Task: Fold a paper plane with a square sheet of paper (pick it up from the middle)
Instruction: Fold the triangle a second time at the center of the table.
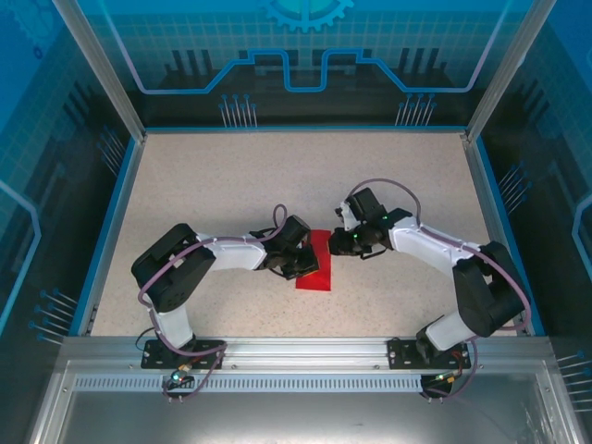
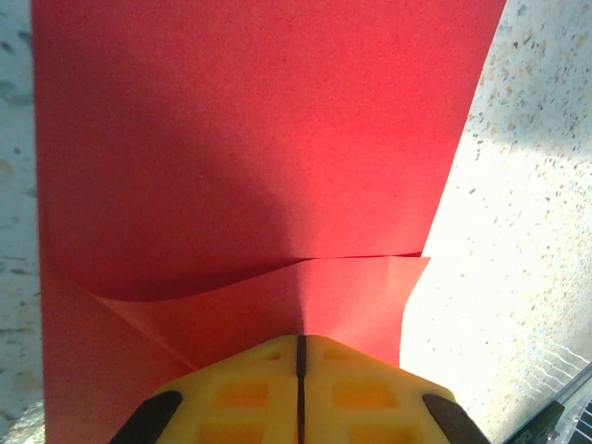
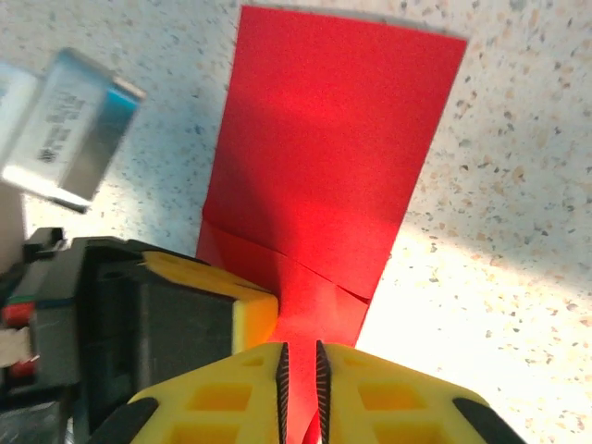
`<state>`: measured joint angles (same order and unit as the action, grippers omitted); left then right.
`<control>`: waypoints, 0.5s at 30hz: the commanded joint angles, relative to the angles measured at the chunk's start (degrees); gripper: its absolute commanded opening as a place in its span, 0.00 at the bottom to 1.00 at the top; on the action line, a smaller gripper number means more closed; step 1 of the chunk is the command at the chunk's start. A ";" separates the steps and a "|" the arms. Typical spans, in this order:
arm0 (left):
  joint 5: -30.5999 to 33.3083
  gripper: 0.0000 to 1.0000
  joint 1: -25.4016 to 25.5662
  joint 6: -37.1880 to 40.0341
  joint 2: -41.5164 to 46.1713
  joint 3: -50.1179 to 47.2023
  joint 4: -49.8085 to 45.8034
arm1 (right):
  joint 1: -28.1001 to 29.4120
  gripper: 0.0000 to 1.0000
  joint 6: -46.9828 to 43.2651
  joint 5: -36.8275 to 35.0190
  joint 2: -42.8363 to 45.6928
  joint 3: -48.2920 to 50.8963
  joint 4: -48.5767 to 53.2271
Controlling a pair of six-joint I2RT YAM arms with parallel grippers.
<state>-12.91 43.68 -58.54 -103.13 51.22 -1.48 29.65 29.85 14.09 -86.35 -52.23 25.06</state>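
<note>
Speckled counter (image 1: 231,185), blue-walled cell; square sheet of paper (image 1: 316,264) lying part-folded at centre; left pincer (image 2: 301,347) closed, tips pressing the flap, likely setting the crease; right pincer (image 3: 301,356) standing slightly apart, straddling the sheet's edge.

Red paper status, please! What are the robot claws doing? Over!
Left gripper shut, tips at thin red sheet of paper, partly folded, lying on speckled table. Right gripper cracked open over its end. Nothing in the way.
</note>
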 commanded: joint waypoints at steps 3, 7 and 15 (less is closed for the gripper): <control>1.22 0.07 0.27 -0.80 -2.61 -2.17 -5.57 | 2.60 0.07 1.30 1.87 0.32 1.51 2.36; 1.43 0.06 0.26 -1.11 -2.48 -2.35 -5.54 | 5.58 0.04 2.87 3.32 -0.03 4.17 1.45; 1.63 0.05 0.35 -1.41 -2.42 -2.61 -5.46 | 10.01 0.02 6.22 4.36 -1.05 7.44 -1.47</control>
<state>-12.88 43.66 -58.63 -103.13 51.22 -1.48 38.37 33.95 16.97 -86.39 -46.09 24.64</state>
